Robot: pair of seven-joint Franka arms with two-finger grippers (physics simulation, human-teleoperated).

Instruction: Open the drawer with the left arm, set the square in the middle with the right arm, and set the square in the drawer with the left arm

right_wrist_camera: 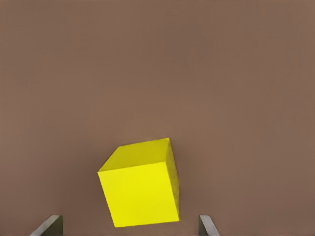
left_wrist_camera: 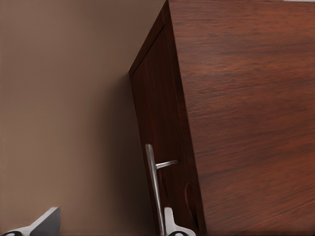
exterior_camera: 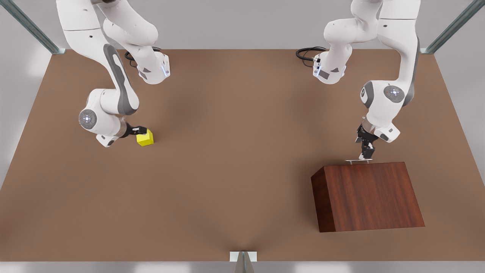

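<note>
Left gripper (exterior_camera: pixel 366 154) at the front view's right, pointing down at the silver bar handle (exterior_camera: pixel 359 161) on the far face of the dark wood-grain box (exterior_camera: pixel 369 195). Jaws released, spread wide apart. In the left wrist view, one fingertip (left_wrist_camera: pixel 172 223) just beside the handle (left_wrist_camera: pixel 153 189), on the box side of the bar; the other fingertip (left_wrist_camera: pixel 42 223) well out over bare table (left_wrist_camera: pixel 64 123); so the bar between the jaws, nearer one of them. Cannot tell whether the near finger touches the bar. Drawer (left_wrist_camera: pixel 160 132) flush with the box front, not pulled out.

Right gripper (exterior_camera: pixel 139 131) at the front view's left, low over the tabletop (exterior_camera: pixel 235 151) and reaching sideways toward the square (exterior_camera: pixel 145 138). Jaws released here too: in the right wrist view, both fingertips (right_wrist_camera: pixel 47 226) set wider than the yellow cube (right_wrist_camera: pixel 140 189), with a clear gap on each side. Square directly ahead of the jaws, sitting between their lines, resting on the table and turned slightly askew to them. From the front view, black fingers reaching the cube's upper edge; contact not clear.

Square and box well apart, open brown table between them.
</note>
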